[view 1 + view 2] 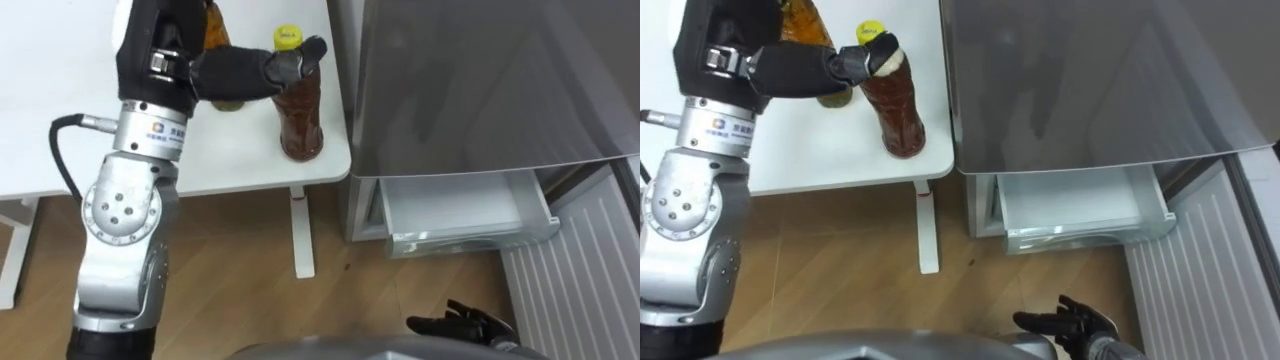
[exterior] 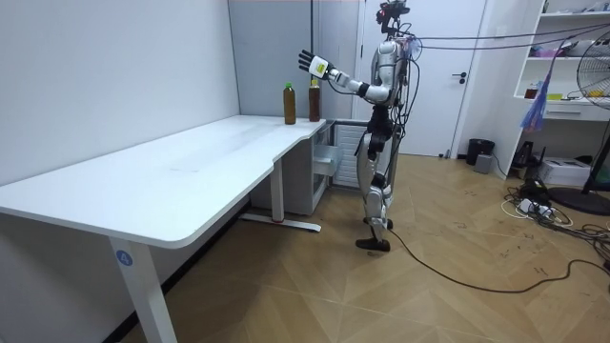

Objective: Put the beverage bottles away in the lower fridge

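Holds left hand (image 1: pixel 240 73) out over the near corner of the white table (image 1: pixel 250 160), fingers (image 1: pixel 300 62) straight and relaxed, clasping nothing. Has the fingertips at the neck of the yellow-capped bottle (image 1: pixel 301 120), just below its cap; cannot tell from the eye views whether touching it or only passing in front. Shows, in the room view, that hand (image 2: pixel 307 63) spread wide and raised above the bottle tops, on the robot's side of them.

Finds both drinks upright on the table, near the edge beside the fridge (image 1: pixel 480 80): yellow-capped bottle, full of reddish-brown liquid, closest to the corner; green-capped bottle (image 2: pixel 289 105) near it, further from the fridge, partly hidden behind the left forearm in the eye views. Stand with a clear gap between them in the room view.

Has the grey fridge just right of the table. Low in it, pale drawer (image 1: pixel 455 208) standing open over the wooden floor (image 1: pixel 230 290), with a ribbed white panel (image 1: pixel 580 270) to its right.

Hangs right hand (image 1: pixel 468 325) low at the bottom of the eye views, in front of the drawer, fingers loosely spread, empty.

Stands upright on the floor at the table's end, next to the fridge, left arm lifted forward toward the bottles.
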`<state>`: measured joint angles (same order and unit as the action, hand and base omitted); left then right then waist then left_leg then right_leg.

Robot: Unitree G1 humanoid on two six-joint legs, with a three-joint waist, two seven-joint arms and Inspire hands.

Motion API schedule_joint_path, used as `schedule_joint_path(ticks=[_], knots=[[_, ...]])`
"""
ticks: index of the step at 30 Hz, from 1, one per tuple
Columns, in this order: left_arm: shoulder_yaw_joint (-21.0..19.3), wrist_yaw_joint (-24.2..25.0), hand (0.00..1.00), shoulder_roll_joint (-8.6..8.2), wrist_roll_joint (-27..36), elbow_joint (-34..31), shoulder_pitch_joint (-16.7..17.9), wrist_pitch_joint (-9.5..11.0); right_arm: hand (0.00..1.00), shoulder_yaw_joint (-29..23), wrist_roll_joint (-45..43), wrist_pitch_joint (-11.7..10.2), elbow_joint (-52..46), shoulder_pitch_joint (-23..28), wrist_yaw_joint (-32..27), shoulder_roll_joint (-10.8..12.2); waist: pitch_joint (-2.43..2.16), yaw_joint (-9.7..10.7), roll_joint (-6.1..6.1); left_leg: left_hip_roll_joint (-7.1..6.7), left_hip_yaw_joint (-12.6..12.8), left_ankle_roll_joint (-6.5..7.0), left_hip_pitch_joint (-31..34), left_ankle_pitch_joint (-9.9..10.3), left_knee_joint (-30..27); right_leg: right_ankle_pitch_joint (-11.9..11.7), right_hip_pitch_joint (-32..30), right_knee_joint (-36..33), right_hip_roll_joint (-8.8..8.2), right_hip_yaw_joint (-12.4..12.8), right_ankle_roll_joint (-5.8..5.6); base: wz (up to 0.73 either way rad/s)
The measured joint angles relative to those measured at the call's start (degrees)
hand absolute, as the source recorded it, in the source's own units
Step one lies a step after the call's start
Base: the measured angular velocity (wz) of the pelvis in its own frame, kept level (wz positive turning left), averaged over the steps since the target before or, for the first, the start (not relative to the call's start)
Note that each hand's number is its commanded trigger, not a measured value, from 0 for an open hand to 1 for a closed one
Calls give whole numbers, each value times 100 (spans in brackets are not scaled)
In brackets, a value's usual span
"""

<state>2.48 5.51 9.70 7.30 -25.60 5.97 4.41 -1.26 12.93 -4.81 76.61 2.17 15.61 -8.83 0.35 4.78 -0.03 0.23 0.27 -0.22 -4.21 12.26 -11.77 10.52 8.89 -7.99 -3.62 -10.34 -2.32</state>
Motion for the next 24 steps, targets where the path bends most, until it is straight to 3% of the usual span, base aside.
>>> schedule_joint_path(ticks=[13, 24], knots=[[-21, 252, 0, -1, 4, 10, 0, -38, 0, -4, -23, 116, -15, -45, -5, -2, 3, 15, 25, 3, 35, 1, -2, 1, 4, -2, -5, -10, -1, 6, 3, 0], [-64, 585, 0, -5, 742, 241, 2, -433, 0, -12, 15, 249, 8, -43, -17, -12, -8, -25, 61, 7, 84, 2, 43, 0, 16, -2, -78, -12, 1, 72, 3, -2]])
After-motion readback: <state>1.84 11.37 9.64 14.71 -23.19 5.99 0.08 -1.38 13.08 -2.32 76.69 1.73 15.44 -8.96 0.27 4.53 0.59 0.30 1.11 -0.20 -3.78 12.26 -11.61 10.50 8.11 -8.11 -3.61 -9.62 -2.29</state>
